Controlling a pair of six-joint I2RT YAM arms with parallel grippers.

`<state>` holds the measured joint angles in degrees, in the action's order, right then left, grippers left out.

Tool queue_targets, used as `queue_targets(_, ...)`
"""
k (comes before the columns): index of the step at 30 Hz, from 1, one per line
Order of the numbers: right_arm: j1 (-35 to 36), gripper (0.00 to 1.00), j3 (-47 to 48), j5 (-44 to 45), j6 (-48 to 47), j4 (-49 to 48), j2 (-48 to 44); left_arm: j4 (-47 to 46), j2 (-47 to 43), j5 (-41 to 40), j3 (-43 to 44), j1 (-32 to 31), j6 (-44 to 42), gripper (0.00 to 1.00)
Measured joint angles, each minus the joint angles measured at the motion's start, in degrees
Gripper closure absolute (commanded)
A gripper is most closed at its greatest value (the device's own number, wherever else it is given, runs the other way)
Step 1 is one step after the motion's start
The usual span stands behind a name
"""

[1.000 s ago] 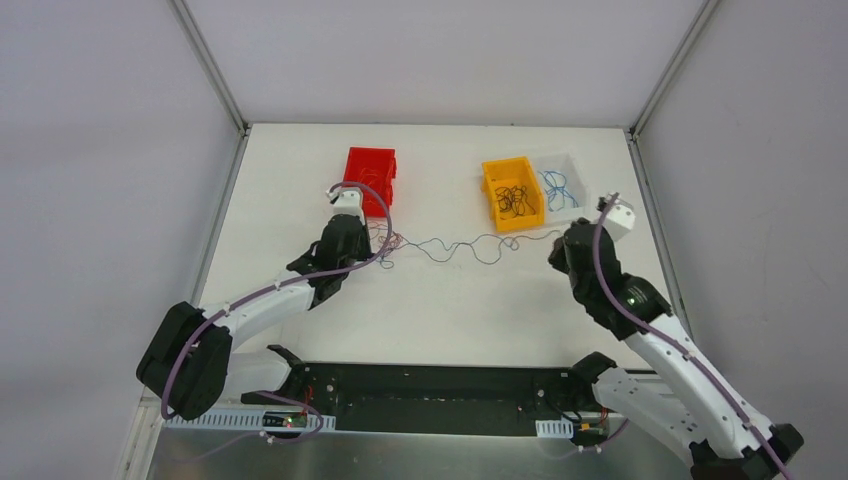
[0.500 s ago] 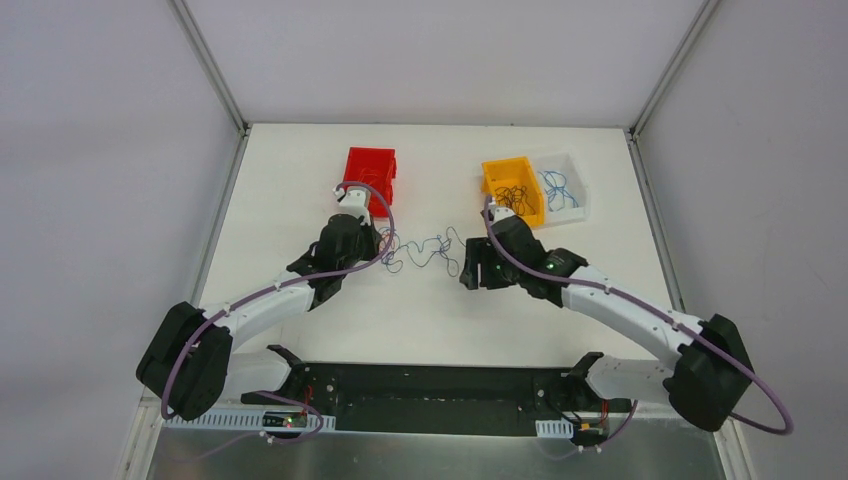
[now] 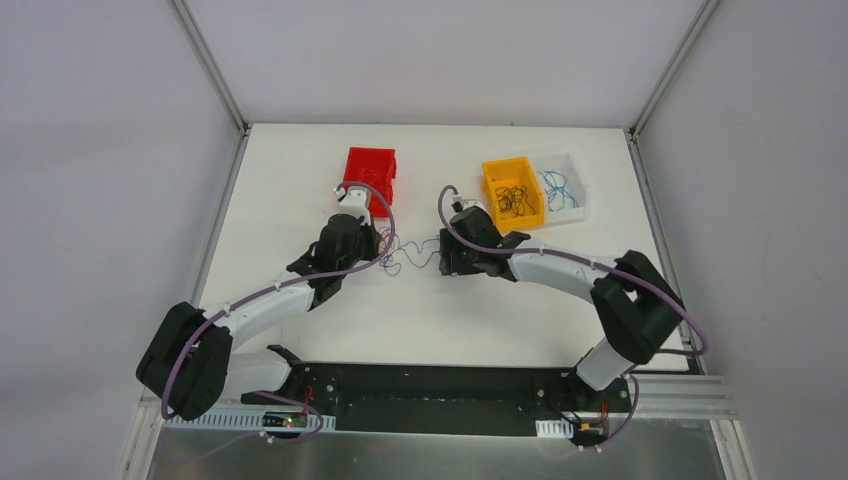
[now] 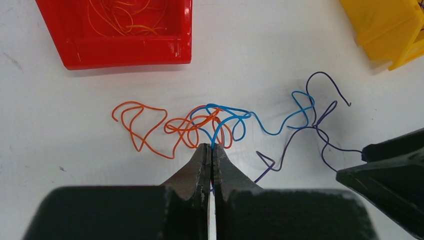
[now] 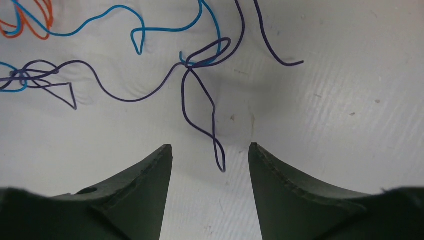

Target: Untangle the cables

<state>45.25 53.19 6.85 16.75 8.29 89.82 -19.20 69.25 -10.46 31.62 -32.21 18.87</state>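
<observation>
Centrally, left end effector (image 4: 212, 148) pinches cables (image 4: 225, 107); right end effector (image 5: 210, 147) spread nearby.

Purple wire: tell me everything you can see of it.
The purple wire is hair-thin, dark, curly and slack on the white table. One looped end lies inside the open right gripper, ungripped. Midway it crosses the blue wire; its far end runs toward the left gripper, shut on the blue wire.
</observation>
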Motion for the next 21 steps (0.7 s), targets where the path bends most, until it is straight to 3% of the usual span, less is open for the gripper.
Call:
queue_targets(2, 0.02, 0.65, 1.60, 0.02, -0.33, -0.48, 3.63, 0.00, 0.00, -0.02, 0.00, 0.00, -0.13, 1.00)
queue_targets(4, 0.02, 0.92, 2.86, 0.46, -0.76, -0.31, 6.21, 0.00, 0.00, -0.02, 0.00, 0.00, -0.24, 1.00)
queue_targets(5, 0.07, 1.00, 3.28, 0.92, -1.20, -0.02, 6.95, 0.02, 0.00, -0.04, -0.02, 0.00, -0.26, 1.00)
queue_targets(10, 0.15, 1.00, 5.11, 9.94, -0.96, 4.22, 7.80, 0.22, -0.04, -1.03, 0.00, 0.00, -0.33, 1.00)
queue_targets(14, -2.21, 1.00, 1.68, 15.93, -0.02, 6.73, 2.16, 1.46, -0.42, -4.76, -0.02, 0.00, -0.20, 1.00)
queue_targets(21, -21.59, 1.00, -8.98, 21.53, 7.98, 11.61, -23.15, 3.19, -2.71, -14.58, -1.07, 0.00, 1.81, 1.00)
